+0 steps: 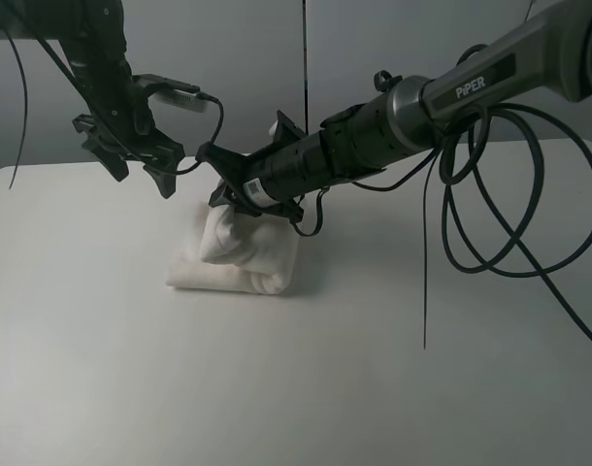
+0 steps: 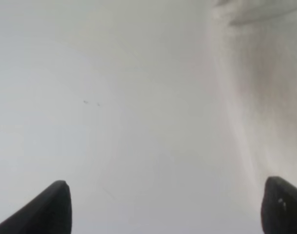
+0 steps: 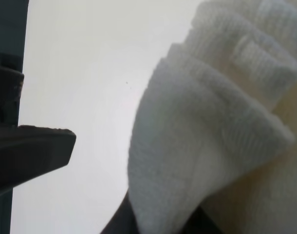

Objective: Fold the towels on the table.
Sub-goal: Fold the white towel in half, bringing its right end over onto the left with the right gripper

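The white towel lies folded in a thick bundle on the white table, left of centre. My right gripper reaches across the middle and sits right over the towel's top, where a fold is lifted up to it. In the right wrist view the towel is pinched between both fingers at the frame's lower edge. My left gripper hangs open above the table, left of the towel; its fingertips are wide apart and empty.
Black cables loop down from the right arm over the table's right side. A grey wall stands behind the table's far edge. A blurred pale shape, perhaps the towel, fills one side of the left wrist view.
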Robot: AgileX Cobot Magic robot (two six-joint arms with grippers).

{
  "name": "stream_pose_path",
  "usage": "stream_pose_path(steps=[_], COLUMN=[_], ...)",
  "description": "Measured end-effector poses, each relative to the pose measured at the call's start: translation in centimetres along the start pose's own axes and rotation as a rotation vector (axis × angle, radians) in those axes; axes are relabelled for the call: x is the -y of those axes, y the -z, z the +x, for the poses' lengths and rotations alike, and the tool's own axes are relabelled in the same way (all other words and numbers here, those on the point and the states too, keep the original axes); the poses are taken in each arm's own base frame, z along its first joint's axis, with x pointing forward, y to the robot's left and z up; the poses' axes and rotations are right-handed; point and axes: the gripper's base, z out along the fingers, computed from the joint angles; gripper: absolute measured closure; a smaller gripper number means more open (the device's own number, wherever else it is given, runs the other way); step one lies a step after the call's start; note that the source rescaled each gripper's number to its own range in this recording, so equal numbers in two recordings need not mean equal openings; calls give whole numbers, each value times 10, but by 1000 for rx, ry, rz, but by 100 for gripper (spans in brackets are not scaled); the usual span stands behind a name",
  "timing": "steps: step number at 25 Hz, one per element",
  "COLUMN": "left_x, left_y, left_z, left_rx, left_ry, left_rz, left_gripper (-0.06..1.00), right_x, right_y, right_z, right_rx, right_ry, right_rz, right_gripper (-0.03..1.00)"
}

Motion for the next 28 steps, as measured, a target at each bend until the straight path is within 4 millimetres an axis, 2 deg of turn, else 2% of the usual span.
stream_pose_path(steps=[2,4,7,8,9,11,15,20,23,28], left_x=[0,0,0,0,0,0,0,0,0,-4], left_y=[1,1,1,1,1,1,1,3,10,43], left_z=[-1,0,0,0,0,0,0,2,3,8], left_rx=[3,0,0,0,0,0,-8,-22,-9,60], left_ry=[0,0,0,0,0,0,0,-2,-8,-24], left_rz=[0,0,0,0,0,0,1,2,0,-27], left_gripper=[-5,-5,-5,-5,-5,-5,-5,-5,-5,-5], right_x=[0,-1,-1,-2,-2,-2,-1,-5,-18,-43], right_y=[0,0,0,0,0,0,0,8,25,73], right_z=[0,0,1,1,1,1,1,3,0,-11], right_rx=[1,0,-8,-9,-9,-9,-15,-63,-78,-75], right_ry=[-3,-3,-3,-3,1,16,51,201,341,635], right_rz=[-2,-3,-13,-14,-14,-14,-10,30,71,242], right_gripper=[91,75,21,9,2,-2,-3,-3,-3,-3])
